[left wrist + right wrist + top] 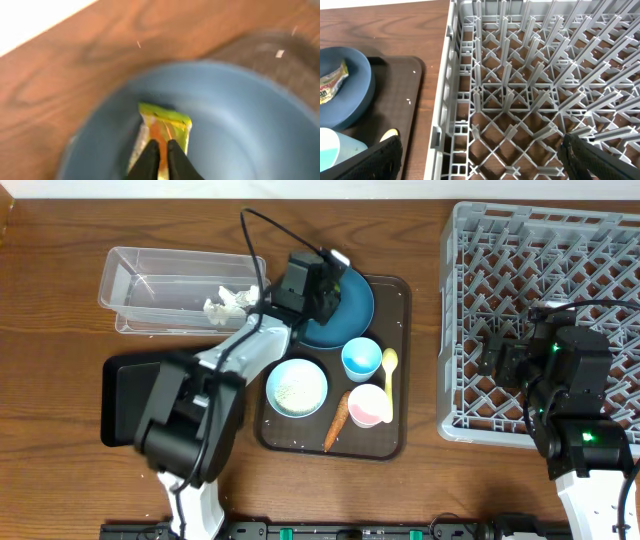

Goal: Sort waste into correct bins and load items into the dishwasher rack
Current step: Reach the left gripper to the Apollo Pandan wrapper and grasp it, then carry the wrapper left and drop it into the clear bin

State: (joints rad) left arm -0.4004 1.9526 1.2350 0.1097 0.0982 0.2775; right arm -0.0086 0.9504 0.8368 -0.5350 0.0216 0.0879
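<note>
My left gripper [160, 145] is empty and just starting to open above the yellow-green snack wrapper [165, 122], which lies on the dark-blue plate [240, 130]. From overhead, that gripper [325, 280] hangs over the plate [352, 315] at the back of the brown tray. My right gripper [482, 150] stands open over the left side of the grey dishwasher rack [520, 75], holding nothing. The right wrist view also catches the wrapper [332, 80] on the plate [355, 102]. Overhead, the right gripper [490, 355] is above the rack [545, 240].
The clear tub [150, 280] at back left holds crumpled tissue [228, 302]. The black tray [120, 395] lies partly under my left arm. On the brown serving tray [395, 290] are the white bowl [296, 387], light-blue cup [361, 358], pink cup [367, 405], yellow spoon [389, 375] and carrot [337, 420].
</note>
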